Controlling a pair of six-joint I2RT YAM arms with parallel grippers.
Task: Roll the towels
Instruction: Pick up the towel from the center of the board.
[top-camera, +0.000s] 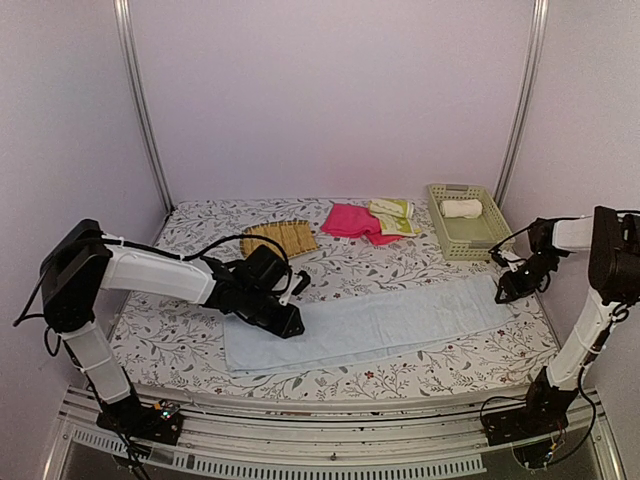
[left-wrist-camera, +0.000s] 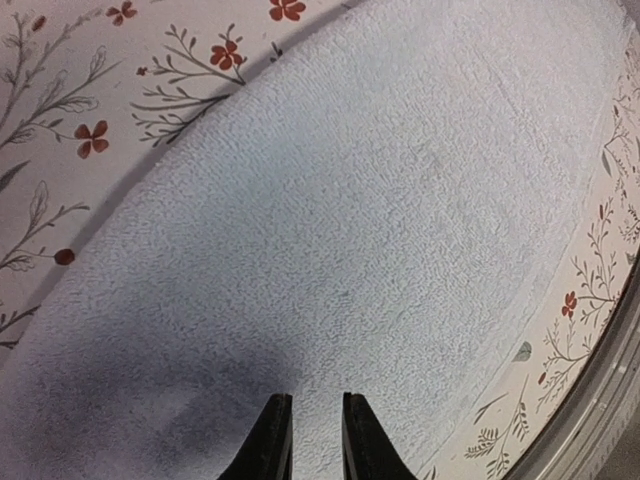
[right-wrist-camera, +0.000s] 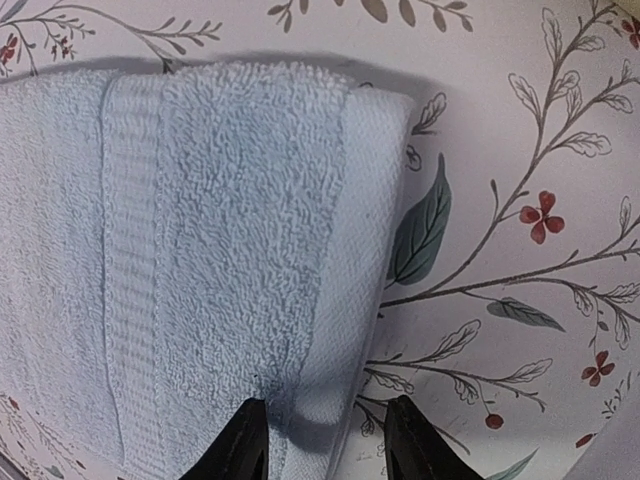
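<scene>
Blue towel (top-camera: 370, 325) lies flat and long across the near part of the surface (top-camera: 200, 230); it looks doubled lengthwise. Right tool (right-wrist-camera: 325, 445) sits at its right short end, jaws spread, with the hem lying between them. Not pinched, as far as I can see. Left tool (left-wrist-camera: 315, 445) is low over the left part of the same towel, jaws a narrow gap apart with nothing in them. Can't tell if the tips touch the cloth.

My read of the step: start the roll from the right end. To do it well:
- Take both layers at the hem, not just the top one, or the roll likely splits.
- Make the first turn tight and square to the long edges; a skewed start cones out.
- Use the left tool as an anchor, pressing the cloth down so it doesn't slide.
- Terry is floppy, so use short turns and regrip often.

Status: one white towel (top-camera: 462, 208) sits rolled in the basket (top-camera: 437, 215). Pink towel (top-camera: 348, 220) and yellow-green towel (top-camera: 392, 215) lie at the back, touching, not rolled.
</scene>
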